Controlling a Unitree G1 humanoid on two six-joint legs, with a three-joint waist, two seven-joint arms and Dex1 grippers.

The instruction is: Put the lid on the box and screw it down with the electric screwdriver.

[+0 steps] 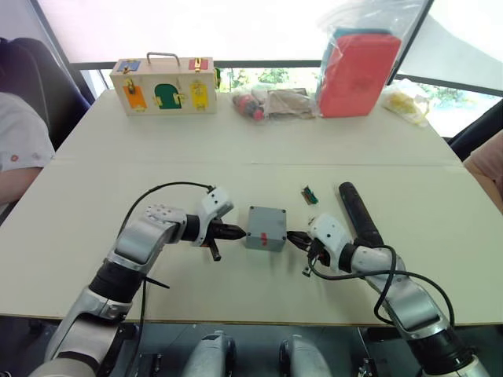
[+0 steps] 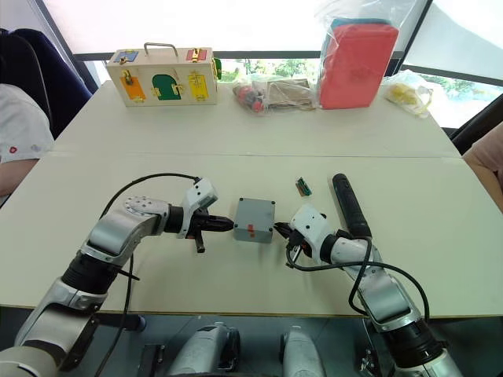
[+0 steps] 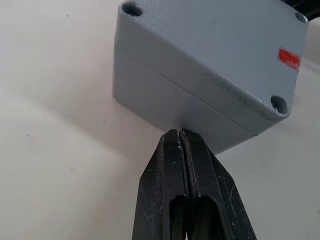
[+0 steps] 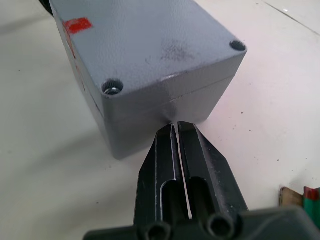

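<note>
1. Both pincers are pressed together and pinch nothing. The left pincer (image 1: 233,232) has its tip on one side of the box (image 1: 265,234), and the right pincer (image 1: 295,238) has its tip at the other side.
2. I think they push from both sides to keep the box from sliding or to nudge it straight.
3. The lid (image 3: 215,47) already sits on top of the box, so you only see a thin line where they meet. Its corner holes look up. I can't tell if screws are in them.
4. The box sits near the middle of the tabletop (image 1: 236,141), roughly square, so a flat side faces each pincer.
5. The electric screwdriver (image 1: 359,212) lies flat just beside the right arm. Nobody holds it. Its long body runs from the far side of the tabletop toward the robot. I can't see its tip.
</note>
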